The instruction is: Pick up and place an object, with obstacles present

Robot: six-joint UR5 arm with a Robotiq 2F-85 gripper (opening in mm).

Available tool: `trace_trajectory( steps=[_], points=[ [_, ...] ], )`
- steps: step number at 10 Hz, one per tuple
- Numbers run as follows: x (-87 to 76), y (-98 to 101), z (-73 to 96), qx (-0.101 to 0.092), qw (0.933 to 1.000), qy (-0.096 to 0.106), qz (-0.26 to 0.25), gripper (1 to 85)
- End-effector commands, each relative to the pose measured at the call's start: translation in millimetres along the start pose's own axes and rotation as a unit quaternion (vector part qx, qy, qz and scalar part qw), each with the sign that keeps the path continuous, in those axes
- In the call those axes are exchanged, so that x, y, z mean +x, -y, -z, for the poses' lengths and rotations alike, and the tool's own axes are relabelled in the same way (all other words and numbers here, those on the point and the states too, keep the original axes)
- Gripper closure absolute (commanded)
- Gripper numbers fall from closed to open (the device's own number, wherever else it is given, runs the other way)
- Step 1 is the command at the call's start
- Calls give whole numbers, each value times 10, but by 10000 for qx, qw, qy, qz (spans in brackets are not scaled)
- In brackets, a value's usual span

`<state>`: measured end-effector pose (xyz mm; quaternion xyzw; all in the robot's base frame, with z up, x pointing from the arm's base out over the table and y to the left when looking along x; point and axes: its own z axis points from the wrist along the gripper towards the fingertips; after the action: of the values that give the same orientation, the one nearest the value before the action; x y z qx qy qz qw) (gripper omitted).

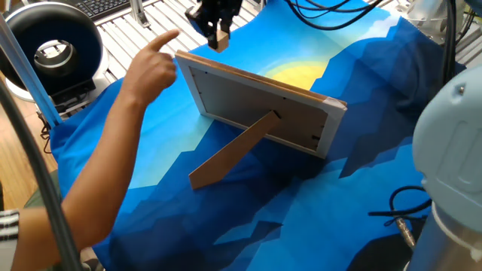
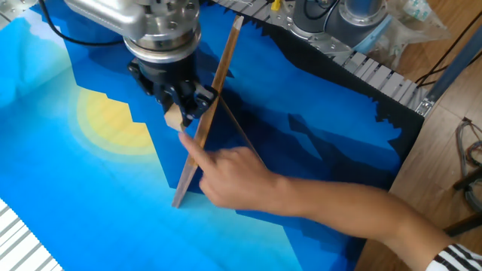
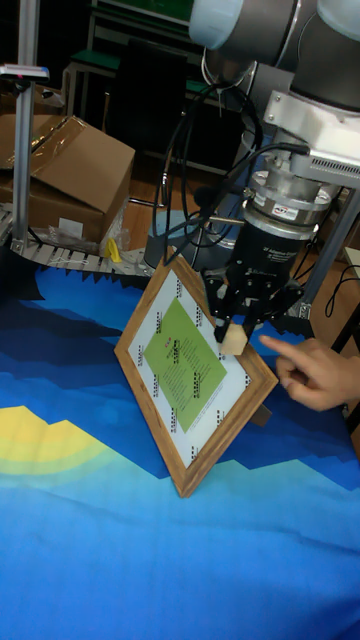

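My gripper (image 1: 218, 36) hangs above the cloth, shut on the small tan block (image 1: 220, 41), just over the left end of the picture frame's top edge. The frame (image 1: 260, 102) stands upright, its grey-white back and long wooden prop leg (image 1: 233, 150) facing this camera. From the other side, the gripper (image 2: 181, 109) holds the block (image 2: 175, 118) right beside the frame's thin wooden edge (image 2: 209, 105). In the tall view the block (image 3: 233, 338) hangs below the gripper (image 3: 243, 318), in front of the frame's (image 3: 195, 365) upper right side.
A person's hand (image 1: 151, 71) points a finger at the gripper, close by; the arm (image 2: 339, 214) reaches across the cloth to the left of the frame. A black ring light (image 1: 49, 49) stands at the back left. A cardboard box (image 3: 70, 180) sits beyond the table. The robot's base (image 1: 452, 150) fills the right.
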<state>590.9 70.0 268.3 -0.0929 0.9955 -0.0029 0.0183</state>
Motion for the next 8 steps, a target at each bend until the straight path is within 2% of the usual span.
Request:
trace_trajectory(
  steps=[1,3,5,7,8],
  points=[
    [-26,-146,75,-144,9995,96,250,843],
    [131,-348,380,-62,10000,-38,-22,843],
    [133,-621,568,20,9995,-113,-296,843],
    [59,-736,497,-45,9993,-86,-359,843],
    [44,-746,467,-175,9993,-74,-324,843]
  ],
)
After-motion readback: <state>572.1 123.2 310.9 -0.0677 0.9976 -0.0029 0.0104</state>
